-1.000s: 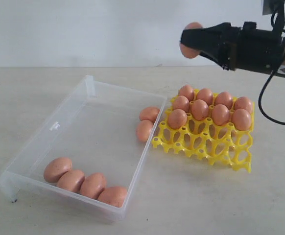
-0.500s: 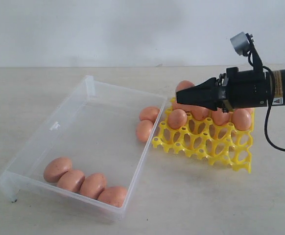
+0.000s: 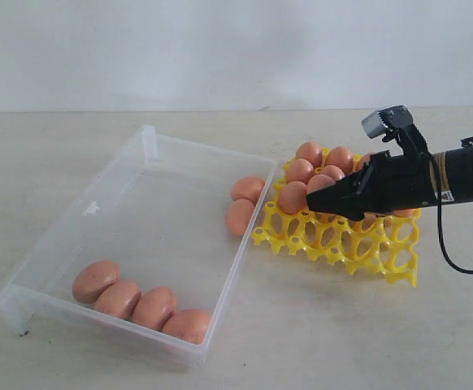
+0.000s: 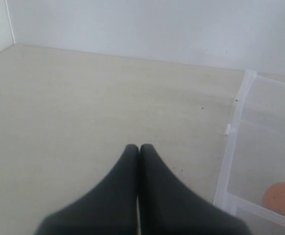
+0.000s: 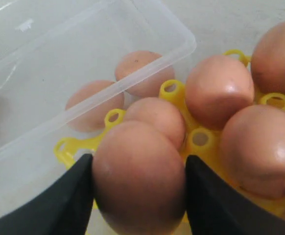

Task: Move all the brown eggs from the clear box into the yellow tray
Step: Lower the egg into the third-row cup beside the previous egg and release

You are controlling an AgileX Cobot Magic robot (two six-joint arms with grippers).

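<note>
My right gripper (image 3: 332, 203) is shut on a brown egg (image 3: 318, 183), held low over the near rows of the yellow tray (image 3: 342, 240). In the right wrist view the held egg (image 5: 138, 176) fills the gap between both black fingers (image 5: 71, 196), just above the tray's (image 5: 174, 91) edge cups. Several eggs (image 3: 340, 158) sit in the tray's far rows. The clear box (image 3: 139, 138) holds a row of eggs (image 3: 119, 299) at its near wall and two eggs (image 3: 240, 216) against the wall beside the tray. My left gripper (image 4: 138, 147) is shut and empty, over bare table beside the box corner (image 4: 233, 142).
The tray rests tilted against the clear box's right wall. A pale wall bounds the table at the back. One egg (image 4: 282, 198) shows through the box wall in the left wrist view.
My right gripper has come down with the egg from high above the tray's back to just over its near rows. The left gripper has stayed shut.
</note>
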